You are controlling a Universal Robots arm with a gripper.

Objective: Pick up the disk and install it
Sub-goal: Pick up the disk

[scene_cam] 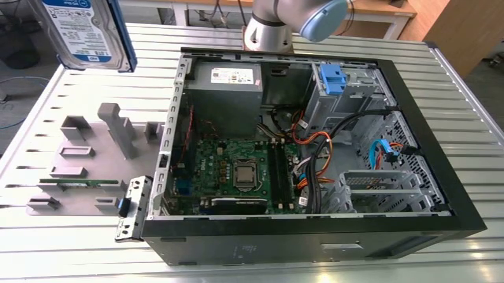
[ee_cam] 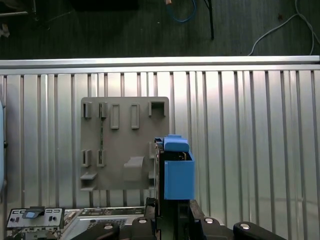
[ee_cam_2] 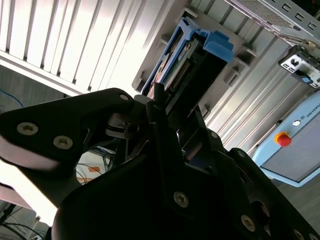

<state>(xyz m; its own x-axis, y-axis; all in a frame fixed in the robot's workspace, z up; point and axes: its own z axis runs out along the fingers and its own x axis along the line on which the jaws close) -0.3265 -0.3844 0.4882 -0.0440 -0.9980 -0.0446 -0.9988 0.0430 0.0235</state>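
White-and-blue printed label (scene_cam: 75,23) on disk (scene_cam: 85,36), white sticker (scene_cam: 234,75) on power supply (scene_cam: 224,106) (no print legible).

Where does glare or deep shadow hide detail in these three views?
Exterior view: bright glare streaks the table below the computer case. Second wrist view: the hand holding the disk is almost black, while the table behind is washed out white. First wrist view: even light on the table, dark floor beyond.

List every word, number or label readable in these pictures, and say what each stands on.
White-and-blue label on the disk: lines of print, too small to read.
White sticker on the gray power supply: print too small to read.
No text here is clear enough to quote.
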